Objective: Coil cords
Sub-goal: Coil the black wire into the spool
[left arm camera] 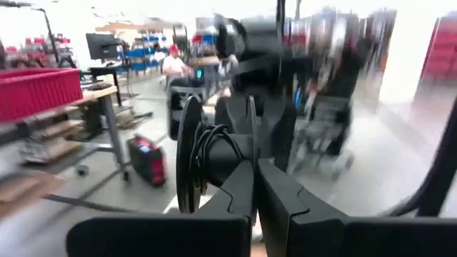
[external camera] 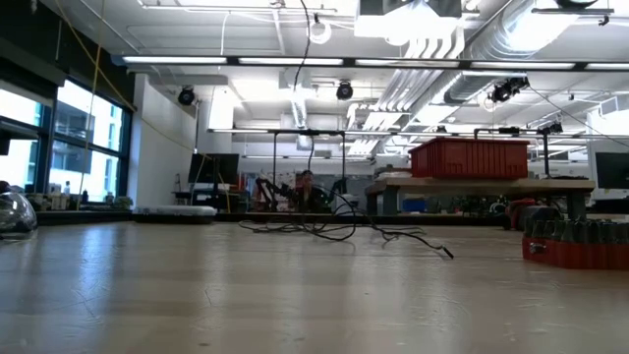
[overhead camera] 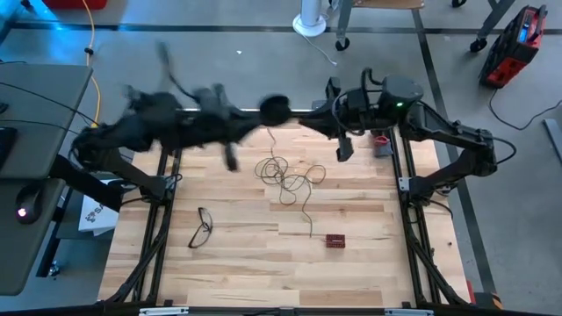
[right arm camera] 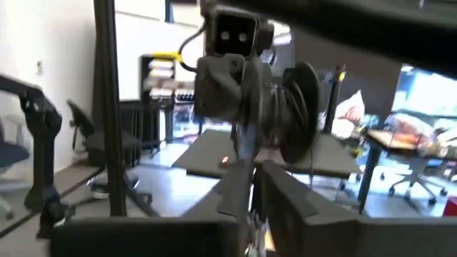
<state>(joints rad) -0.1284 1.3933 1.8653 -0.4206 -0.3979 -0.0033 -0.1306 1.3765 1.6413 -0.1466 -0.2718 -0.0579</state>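
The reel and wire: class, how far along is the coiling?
Done: some wire is wound on the reel, held up between both grippers, left and right. Left: most of the wire lies in a loose tangle on the table, its free end unwound.

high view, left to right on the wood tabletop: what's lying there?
Black-framed eyeglasses → tangled thin dark wire → small red block. The black reel is held up above the table's far edge between the two arms, not lying on the table.
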